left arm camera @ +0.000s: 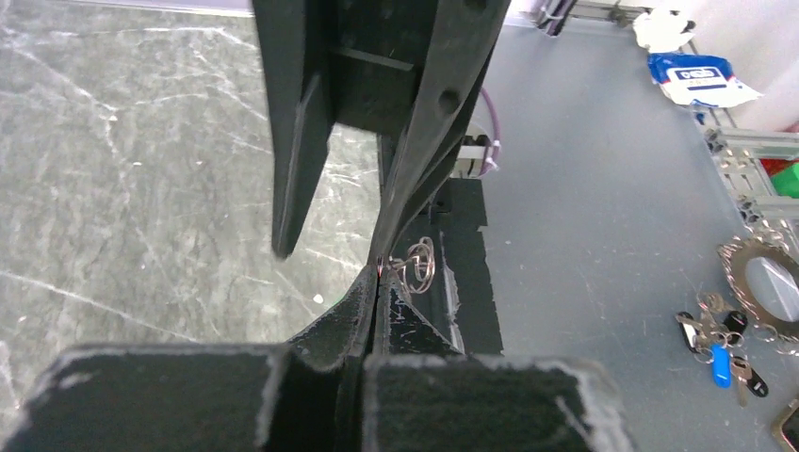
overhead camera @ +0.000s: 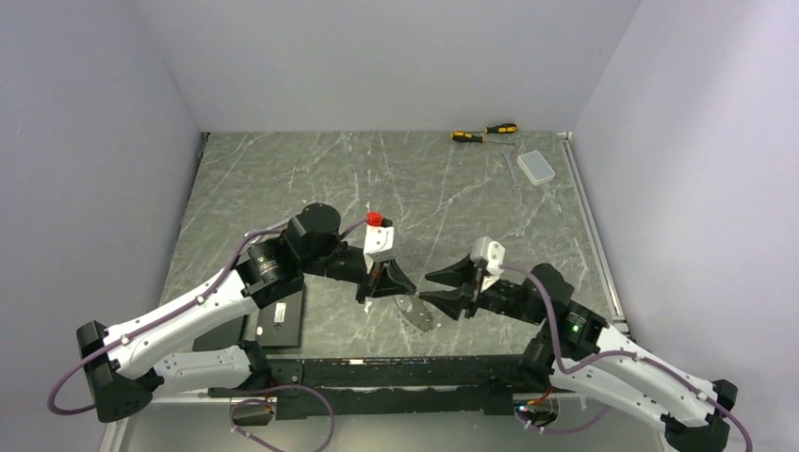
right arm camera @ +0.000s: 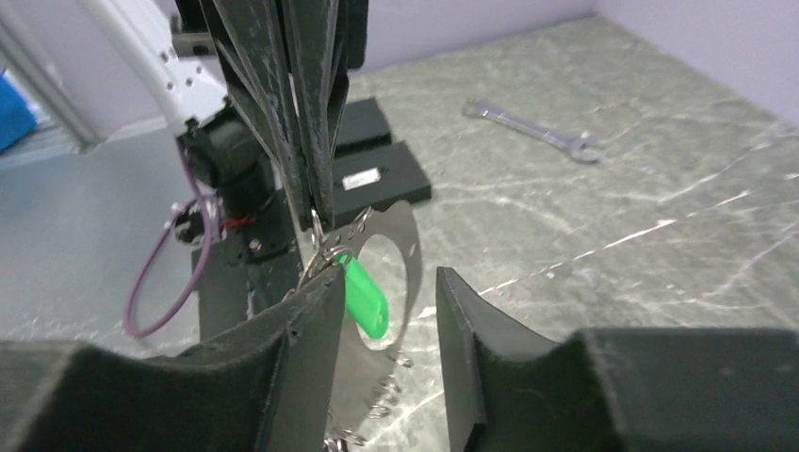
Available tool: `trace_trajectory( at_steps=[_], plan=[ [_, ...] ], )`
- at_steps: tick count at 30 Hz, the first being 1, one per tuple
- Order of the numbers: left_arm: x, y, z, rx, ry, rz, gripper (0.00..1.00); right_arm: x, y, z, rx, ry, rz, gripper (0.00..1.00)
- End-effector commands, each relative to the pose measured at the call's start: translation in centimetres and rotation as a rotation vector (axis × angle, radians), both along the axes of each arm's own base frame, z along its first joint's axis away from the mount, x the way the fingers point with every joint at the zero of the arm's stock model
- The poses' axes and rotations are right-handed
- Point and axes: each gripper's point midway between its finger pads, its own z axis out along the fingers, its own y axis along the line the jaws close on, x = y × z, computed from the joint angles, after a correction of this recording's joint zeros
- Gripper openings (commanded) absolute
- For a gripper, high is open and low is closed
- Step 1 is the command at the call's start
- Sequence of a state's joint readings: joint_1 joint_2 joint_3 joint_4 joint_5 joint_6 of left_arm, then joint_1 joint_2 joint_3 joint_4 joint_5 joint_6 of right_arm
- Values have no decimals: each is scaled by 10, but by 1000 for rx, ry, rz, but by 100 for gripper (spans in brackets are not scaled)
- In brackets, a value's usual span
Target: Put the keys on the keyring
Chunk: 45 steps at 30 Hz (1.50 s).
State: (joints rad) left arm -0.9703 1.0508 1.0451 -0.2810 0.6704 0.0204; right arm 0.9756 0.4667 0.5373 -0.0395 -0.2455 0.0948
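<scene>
Well to the left of the keyring (overhead camera: 416,315), two flat black boxes (overhead camera: 281,320) lie side by side on the marble table (overhead camera: 283,188), close to the left arm's elbow.

Just left of the keyring and above it, the left gripper (overhead camera: 384,287) points sideways with its fingers pressed flat together. The left wrist view shows them pinching a thin wire loop (left arm camera: 415,268) right at their tips.

In the right wrist view the keyring stands roughly upright directly below those tips, with its toothed rim and wide open centre turned toward the camera. I cannot tell whether its lower rim rests on the table.

The key (right arm camera: 366,299) hangs at the keyring's upper rim, where the left fingertips meet. Its bright green head dangles in front of the keyring's open centre. Whether it is already threaded onto the keyring cannot be made out.

Just right of the keyring, the right gripper (overhead camera: 429,287) is partly open and holds nothing. The green head sits between its fingers, just beside the one nearer the left arm, and contact cannot be judged.

Well beyond the keyring, toward the far right corner, lie two yellow-and-black screwdrivers (overhead camera: 483,134), a small clear box (overhead camera: 537,167) and a silver wrench (right arm camera: 532,132).
</scene>
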Motion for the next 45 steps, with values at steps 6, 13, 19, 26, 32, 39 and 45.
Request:
trace_trajectory(
  at_steps=[6, 13, 19, 26, 32, 39, 45],
  plan=[
    [-37, -2, 25, -29, 34, -257, 0, -26, 17, 15, -78, -200, 233, 58],
    [-38, 0, 26, -1, 30, -276, 0, -45, 14, 23, -115, -260, 351, 59],
    [-18, -1, 12, 53, -1, -165, 0, -15, 0, 14, -204, -240, 162, 59],
    [-8, -2, 7, 33, -21, -97, 0, -2, -16, -4, -213, -105, 17, 58],
    [-19, -1, 13, -2, -18, -157, 0, -12, -12, -25, -221, -115, 85, 59],
    [-17, -3, 19, -17, -23, -149, 0, -19, 11, -29, -223, -95, 199, 59],
    [-13, -4, 21, -30, -44, -131, 0, -32, 20, -18, -164, -93, 285, 60]
  ],
)
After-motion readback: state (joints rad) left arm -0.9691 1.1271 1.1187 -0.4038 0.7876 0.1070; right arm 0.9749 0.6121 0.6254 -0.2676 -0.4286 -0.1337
